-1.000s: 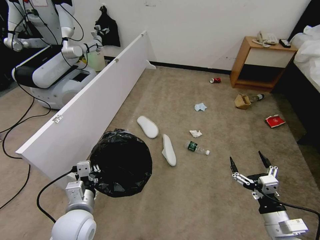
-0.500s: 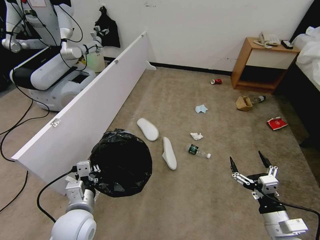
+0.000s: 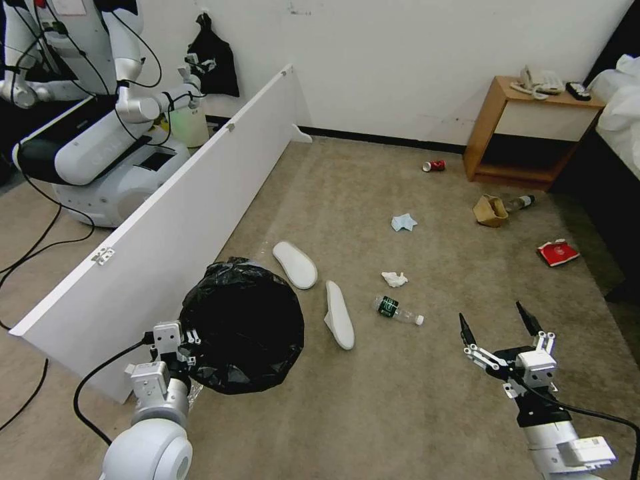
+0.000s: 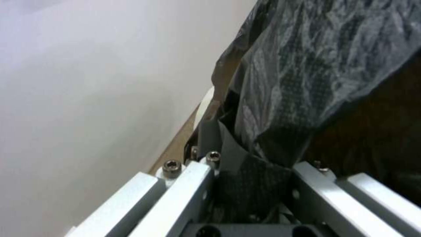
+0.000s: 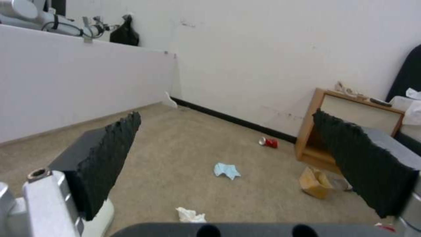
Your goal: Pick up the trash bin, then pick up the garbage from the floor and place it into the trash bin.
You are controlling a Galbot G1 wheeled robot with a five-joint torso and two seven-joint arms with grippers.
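The left gripper pinches only the trash bin liner, which could slip free; the right gripper fingers gape empty.

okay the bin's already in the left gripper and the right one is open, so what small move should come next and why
Probably lower the right gripper, open and empty, forward toward the clear plastic bottle with the green label on the beige carpet. It looks like the closest litter to that gripper, while the left gripper is shut on the rim of the black-bag-lined round trash bin, so it can take the drop.
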